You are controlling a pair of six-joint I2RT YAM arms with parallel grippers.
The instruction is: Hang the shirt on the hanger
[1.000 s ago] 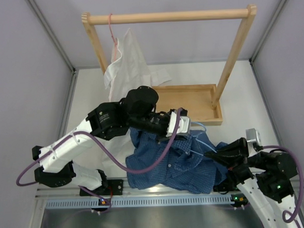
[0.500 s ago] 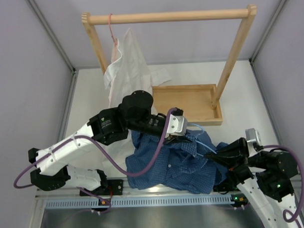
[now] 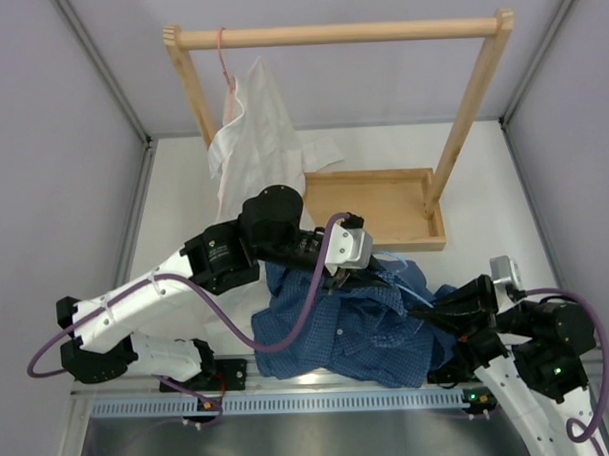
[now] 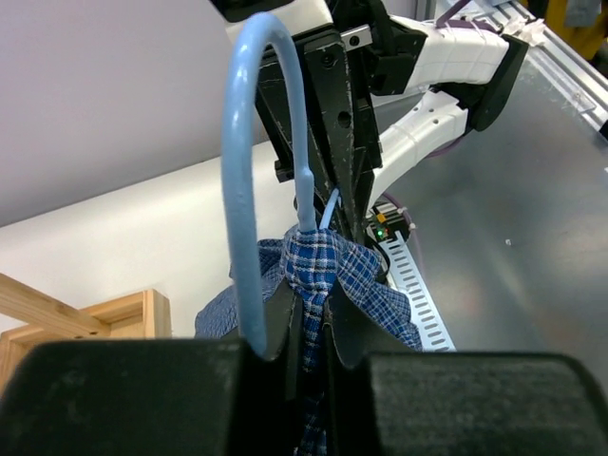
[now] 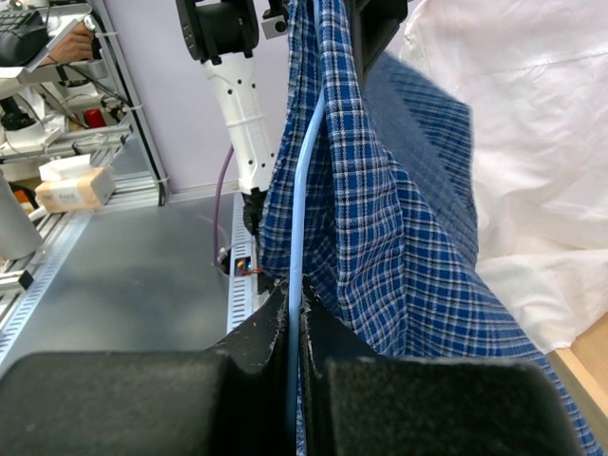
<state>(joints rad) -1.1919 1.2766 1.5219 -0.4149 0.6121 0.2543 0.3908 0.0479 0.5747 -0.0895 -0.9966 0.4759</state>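
- left gripper point(image 4: 306, 313) is clenched on shirt point(image 4: 328, 261) fabric at the hanger point(image 4: 233, 190) neck, hook arcing just above; this pins cloth to wire.
- right gripper point(image 5: 293, 304) pinches the hanger wire, shirt draped beside, probably to steady it.
- shirt bulk is bunched on the table point(image 3: 382, 145) below both grippers.

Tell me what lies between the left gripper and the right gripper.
In the top view, a stretch of the light-blue hanger runs between the left gripper and the right gripper, over bunched fabric of the checked shirt.
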